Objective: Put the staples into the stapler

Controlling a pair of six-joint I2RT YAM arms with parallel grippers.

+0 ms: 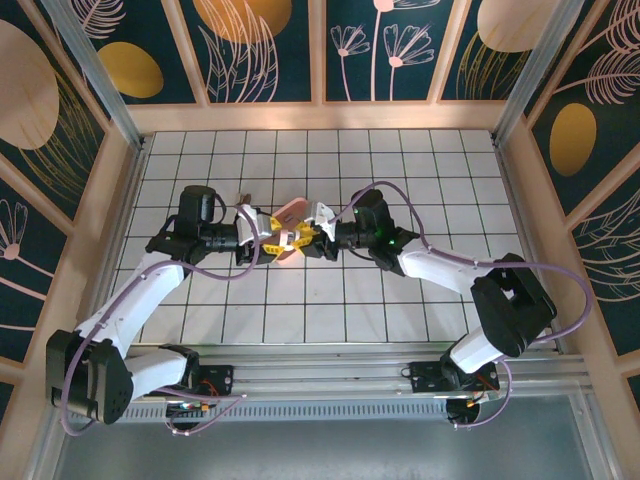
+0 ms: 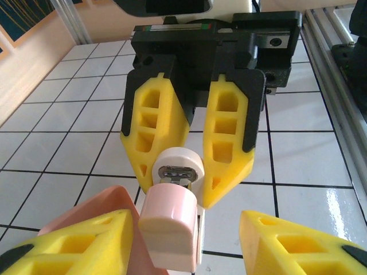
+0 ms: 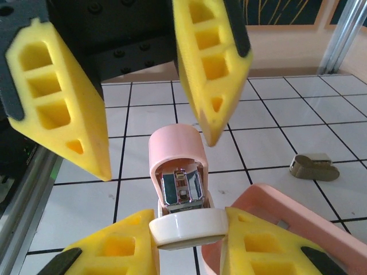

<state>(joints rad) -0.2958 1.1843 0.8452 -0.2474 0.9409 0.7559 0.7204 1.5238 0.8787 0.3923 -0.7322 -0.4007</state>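
The stapler [image 3: 175, 150] has a pink top and a white base [image 3: 189, 226], with its metal magazine [image 3: 182, 186] showing at the end. My right gripper [image 3: 189, 215] is shut on the white base and holds it above the tiles. My left gripper [image 2: 186, 220] faces it with fingers [image 3: 57, 103] spread either side of the pink top [image 2: 169, 229], not touching it. From above, both grippers [image 1: 275, 238] [image 1: 312, 238] meet at the stapler [image 1: 292, 245] mid-table. A small grey strip [image 3: 282, 224], likely one of the staples, lies in the pink tray [image 3: 304, 220].
The pink tray [image 1: 290, 210] sits just beyond the two grippers, close under the stapler. A small olive-tan object [image 3: 312, 167] lies on the white tiled table behind it. Wooden walls and metal posts frame the table on three sides.
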